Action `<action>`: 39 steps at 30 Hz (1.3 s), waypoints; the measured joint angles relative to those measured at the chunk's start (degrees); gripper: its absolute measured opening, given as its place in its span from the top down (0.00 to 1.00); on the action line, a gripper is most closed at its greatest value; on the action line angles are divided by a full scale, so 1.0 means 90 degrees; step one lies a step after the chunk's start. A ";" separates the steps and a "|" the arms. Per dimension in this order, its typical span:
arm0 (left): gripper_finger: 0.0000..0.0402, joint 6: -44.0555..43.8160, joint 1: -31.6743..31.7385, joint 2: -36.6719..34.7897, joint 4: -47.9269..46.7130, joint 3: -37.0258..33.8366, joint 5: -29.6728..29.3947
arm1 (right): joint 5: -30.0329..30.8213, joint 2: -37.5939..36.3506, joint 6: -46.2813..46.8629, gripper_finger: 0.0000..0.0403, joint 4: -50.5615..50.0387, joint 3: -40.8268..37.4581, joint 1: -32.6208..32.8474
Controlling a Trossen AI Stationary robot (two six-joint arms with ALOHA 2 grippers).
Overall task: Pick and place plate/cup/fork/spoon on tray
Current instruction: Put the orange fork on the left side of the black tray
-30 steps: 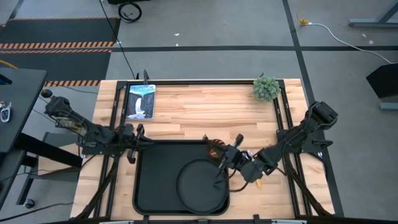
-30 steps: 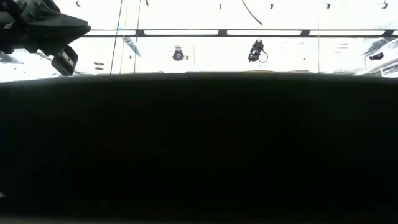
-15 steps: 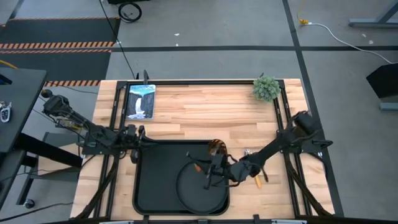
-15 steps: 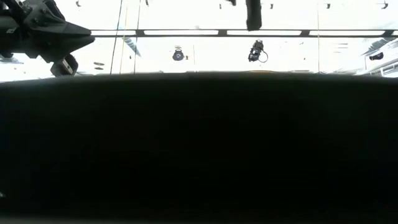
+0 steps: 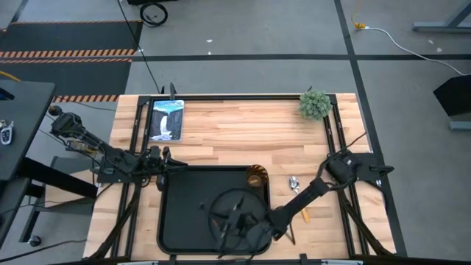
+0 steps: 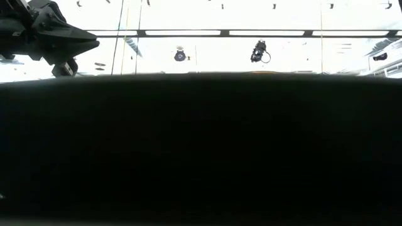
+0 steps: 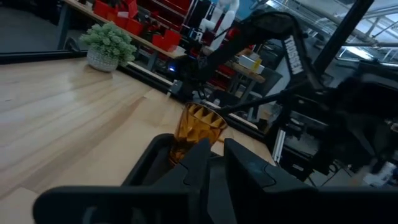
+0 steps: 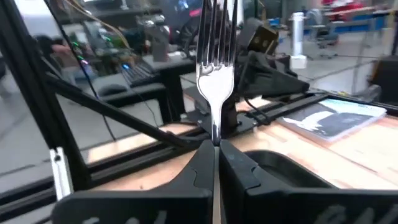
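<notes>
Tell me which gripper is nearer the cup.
Right. The right gripper, holding the fork, is over the plate, just short of the cup; the left gripper waits at the tray's far-left corner.

Low view mostly blacked out by something dark; fork [image 8: 216, 68] tines cut off at top edge, handle hidden in jaws.

— What sort of place is this?
— A robotics lab or workshop: a butcher-block table [image 5: 235, 129] on a grey concrete floor [image 5: 243, 70] with hazard-striped matting [image 5: 70, 53], and red storage bins [image 7: 121, 9] on shelving behind.
</notes>
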 joint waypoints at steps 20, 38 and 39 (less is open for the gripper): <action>0.87 0.0000 0.0000 0.0000 -0.0007 0.0001 0.0003 | 0.0255 0.2202 0.2346 0.97 -0.1136 0.2772 -0.0519; 0.87 0.0002 -0.0002 -0.0002 -0.0034 0.0001 0.0003 | 0.0976 0.2575 0.2624 0.97 -0.2635 0.4020 -0.0121; 0.87 0.0002 0.0000 -0.0002 -0.0034 0.0001 0.0003 | 0.0827 0.2573 0.2743 0.97 -0.2711 0.4020 -0.0156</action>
